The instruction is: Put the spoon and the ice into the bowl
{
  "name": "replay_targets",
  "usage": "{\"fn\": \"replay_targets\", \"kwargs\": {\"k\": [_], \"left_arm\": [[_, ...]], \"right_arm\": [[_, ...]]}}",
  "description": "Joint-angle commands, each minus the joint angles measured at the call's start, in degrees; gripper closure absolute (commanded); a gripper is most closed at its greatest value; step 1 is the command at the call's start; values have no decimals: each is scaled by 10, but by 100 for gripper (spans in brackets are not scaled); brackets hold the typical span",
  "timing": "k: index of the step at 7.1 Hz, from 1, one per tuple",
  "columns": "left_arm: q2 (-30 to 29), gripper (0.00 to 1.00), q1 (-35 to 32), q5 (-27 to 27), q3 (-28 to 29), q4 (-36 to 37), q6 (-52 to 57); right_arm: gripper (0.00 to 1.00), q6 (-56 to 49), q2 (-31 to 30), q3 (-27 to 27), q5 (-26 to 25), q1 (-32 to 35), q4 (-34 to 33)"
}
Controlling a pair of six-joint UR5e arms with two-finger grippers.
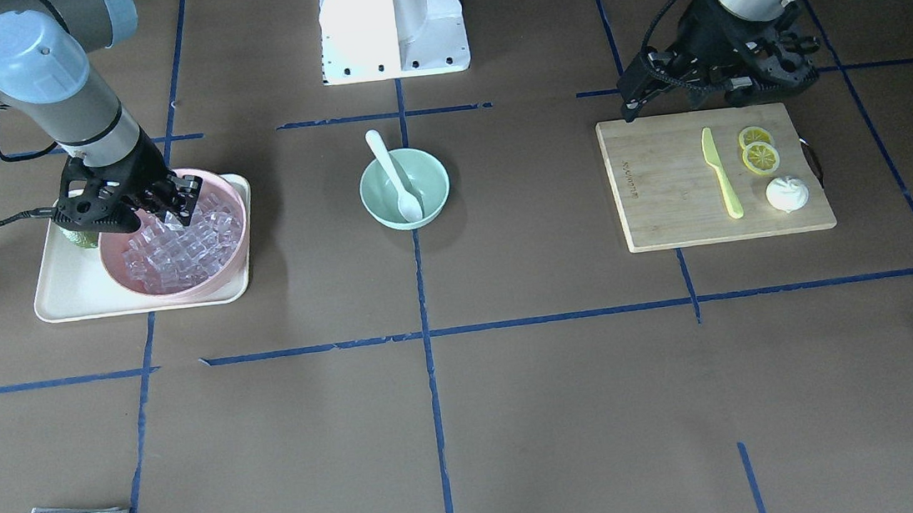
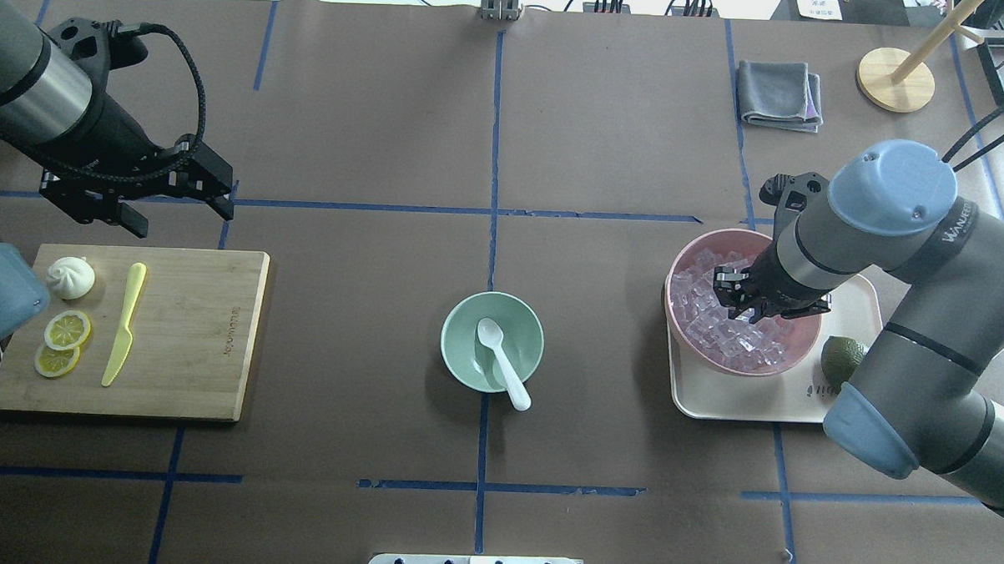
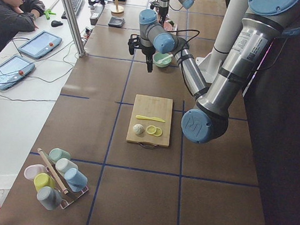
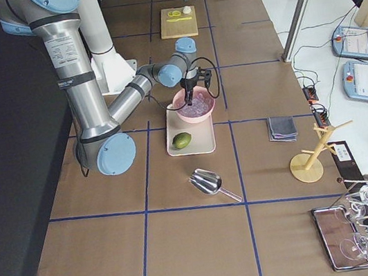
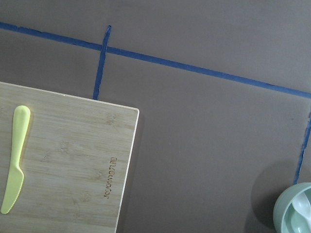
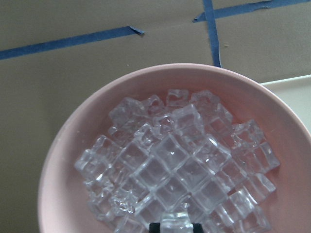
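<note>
The white spoon lies in the mint-green bowl at the table's middle, scoop inside and handle over the rim; both also show in the front view, spoon and bowl. Many clear ice cubes fill the pink bowl. My right gripper reaches down into that bowl, and the right wrist view shows it shut on one ice cube at the pile's near edge. My left gripper hovers open and empty beyond the cutting board's far edge.
The pink bowl sits on a cream tray beside an avocado. A wooden cutting board holds a yellow-green knife, lemon slices and a white bun. A grey cloth, a wooden stand and a metal scoop lie farther off.
</note>
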Motion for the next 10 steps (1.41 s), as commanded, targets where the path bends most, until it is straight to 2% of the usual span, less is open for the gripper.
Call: {"fn": "replay_targets", "kwargs": {"k": [1,3,5,8,9,10], "left_arm": [[31,0,-13,2,-13,1,34],[98,0,-58,3,-16,1,162],[157,0,-103,4,-10,0,295],[176,0,-139,4,21,-1,379],[176,0,-145,4,28,-1,392],[177,0,-148,4,28,-1,392]], "right_arm": [[100,0,51,10,0,-5,-2],[100,1,118,-6,-19,-52,-4],[100,3,184,-50,-82,-115,-5],[96,4,262,-121,-132,-164,-3],[82,5,284,-150,-133,-167,-2],[50,4,285,-152,-133,-168,-2]]}}
